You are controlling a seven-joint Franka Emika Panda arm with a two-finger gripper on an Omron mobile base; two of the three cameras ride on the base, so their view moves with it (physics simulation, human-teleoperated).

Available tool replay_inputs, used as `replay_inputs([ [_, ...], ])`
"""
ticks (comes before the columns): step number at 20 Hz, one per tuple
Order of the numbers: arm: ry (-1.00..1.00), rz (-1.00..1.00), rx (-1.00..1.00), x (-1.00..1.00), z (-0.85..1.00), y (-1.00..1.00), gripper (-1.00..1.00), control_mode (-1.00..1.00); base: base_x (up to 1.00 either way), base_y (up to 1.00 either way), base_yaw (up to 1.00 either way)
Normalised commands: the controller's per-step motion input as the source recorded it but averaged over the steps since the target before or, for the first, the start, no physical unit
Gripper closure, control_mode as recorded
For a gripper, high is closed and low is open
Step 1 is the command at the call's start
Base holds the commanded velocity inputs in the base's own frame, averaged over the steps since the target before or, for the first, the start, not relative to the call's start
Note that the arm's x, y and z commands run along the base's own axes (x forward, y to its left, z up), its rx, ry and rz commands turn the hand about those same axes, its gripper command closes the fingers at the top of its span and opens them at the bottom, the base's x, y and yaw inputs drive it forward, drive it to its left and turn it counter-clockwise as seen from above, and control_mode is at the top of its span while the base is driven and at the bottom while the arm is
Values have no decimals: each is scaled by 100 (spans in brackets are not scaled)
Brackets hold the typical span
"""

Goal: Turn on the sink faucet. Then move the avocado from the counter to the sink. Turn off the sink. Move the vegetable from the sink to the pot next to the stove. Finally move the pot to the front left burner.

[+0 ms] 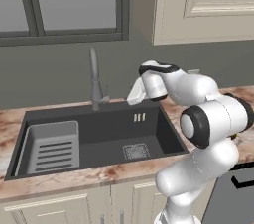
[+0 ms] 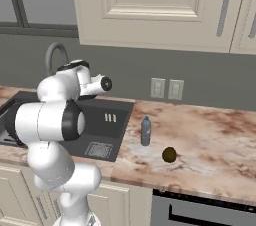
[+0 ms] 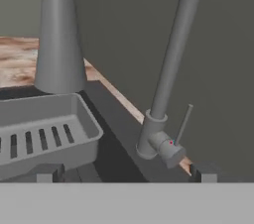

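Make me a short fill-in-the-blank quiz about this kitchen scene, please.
1. The avocado lies on the ____, not in the sink.
2. The thing standing nearest the avocado is a ____.
3. The pincer points at the base of the ____.
4. The slotted tray sits at the sink's ____ end.

Missing words: counter; bottle; faucet; left

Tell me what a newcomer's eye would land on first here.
The white arm dominates, bent over the dark sink, its end effector open near the faucet and lever. To the right on the marbled counter, a small dark avocado sits beside a bottle.
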Motion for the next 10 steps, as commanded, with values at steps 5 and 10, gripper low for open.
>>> replay_inputs([
  [5,-7,6,0,47,-14,11,-100,-100,0,0,0],
  [10,0,2,0,43,-6,12,-100,-100,0,0,0],
])
